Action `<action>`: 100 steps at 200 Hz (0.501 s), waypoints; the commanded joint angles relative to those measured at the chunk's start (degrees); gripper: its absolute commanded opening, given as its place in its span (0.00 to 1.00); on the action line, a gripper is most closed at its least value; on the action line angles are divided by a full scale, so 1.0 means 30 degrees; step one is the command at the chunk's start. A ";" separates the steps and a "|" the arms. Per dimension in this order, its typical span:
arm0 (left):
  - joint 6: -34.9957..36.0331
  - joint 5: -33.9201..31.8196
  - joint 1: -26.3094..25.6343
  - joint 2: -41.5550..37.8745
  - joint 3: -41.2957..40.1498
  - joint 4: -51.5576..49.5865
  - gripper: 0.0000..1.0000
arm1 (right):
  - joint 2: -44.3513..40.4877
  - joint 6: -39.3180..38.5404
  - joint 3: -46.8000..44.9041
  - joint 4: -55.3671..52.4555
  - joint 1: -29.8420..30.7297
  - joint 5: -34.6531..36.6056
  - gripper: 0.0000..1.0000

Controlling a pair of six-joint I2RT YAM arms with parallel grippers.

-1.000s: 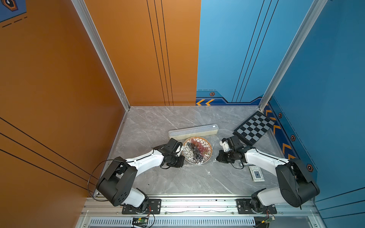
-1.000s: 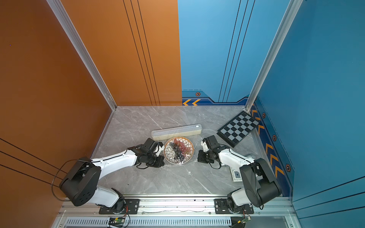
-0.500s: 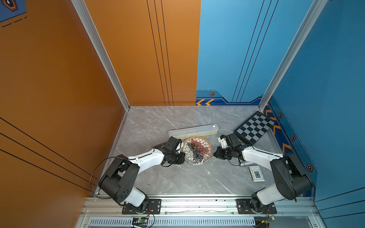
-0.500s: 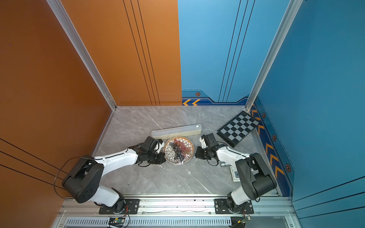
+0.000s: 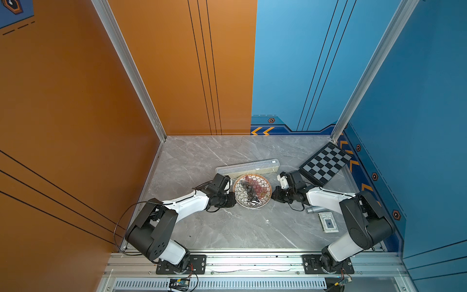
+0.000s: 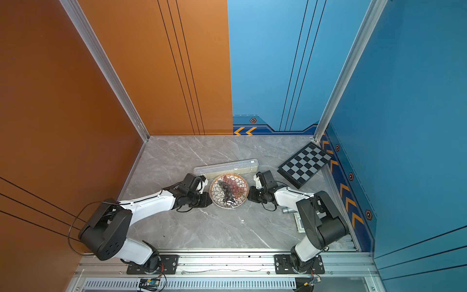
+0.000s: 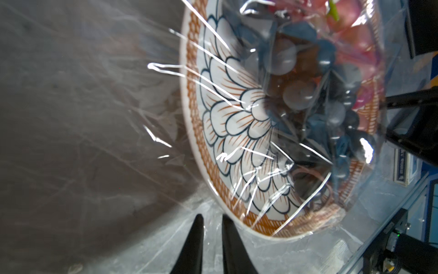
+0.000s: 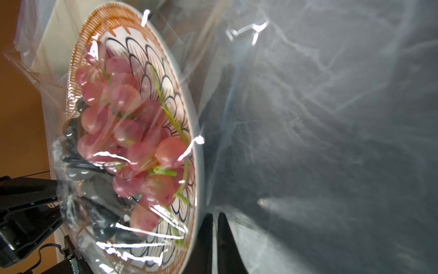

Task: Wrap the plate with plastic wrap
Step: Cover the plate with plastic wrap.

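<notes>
**A:** Where does the wrapping stand?

**B:** The plate (image 5: 239, 198) sits mid-tabletop (image 5: 227, 227), toward the far edge and just in front of the cream dispenser box (image 5: 249, 166). The plastic wrap (image 7: 161, 142) lies crinkled over the grapes (image 8: 132, 132). It runs past the rim onto the tabletop on both sides.

**A:** And the claws?

**B:** The left claw (image 7: 211, 217) is low beside the plate's left rim, and the right claw (image 8: 215, 214) is low beside its right rim. Each shows a narrow slit between its jaws, so they are slightly parted rather than clenched. Film lies around both sets of tips. Neither claw looks to be grasping it, though the wrap is too clear for me to be sure.

**A:** So which step is this?

**B:** I'd say the side edges are being laid down and released. The cover is on but not sealed.

**A:** What does the next move call for?

**B:** The loose skirts need pressing in against or under the rim. The claws should back away straight and low, because clingy film may stick to a tip and peel up. I can't tell whether the far edge has been cut free of the box, so check that before pulling anything.
</notes>
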 commanded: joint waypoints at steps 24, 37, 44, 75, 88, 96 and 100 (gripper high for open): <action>0.0374 -0.1291 0.0796 -0.2696 -0.0605 -0.1679 0.34 | -0.2012 -0.0861 -0.0745 -0.1464 -0.0896 0.0767 0.37; 0.0491 -0.1410 0.1153 -0.3423 -0.0795 -0.2195 0.39 | -0.2873 -0.1183 -0.1168 -0.2132 -0.1516 0.0787 0.42; 0.0507 -0.1466 0.1377 -0.3763 -0.0883 -0.2457 0.41 | -0.3360 -0.1316 -0.1444 -0.2448 -0.1860 0.0733 0.45; -0.1082 -0.0522 0.2319 -0.5170 -0.0970 -0.2854 0.60 | -0.5492 -0.1038 -0.1923 -0.3843 -0.2770 0.0174 0.62; -0.2799 0.0273 0.2360 -0.5476 -0.0807 -0.2853 0.69 | -0.6472 0.0204 -0.2113 -0.3740 -0.2601 -0.0065 0.76; -0.4373 0.0847 0.2361 -0.5561 -0.0778 -0.2862 0.74 | -0.6989 0.1415 -0.2352 -0.3497 -0.2397 -0.0229 0.84; -0.5218 0.1145 0.2361 -0.5571 -0.0819 -0.2835 0.75 | -0.7197 0.2141 -0.2469 -0.3296 -0.2276 -0.0280 0.88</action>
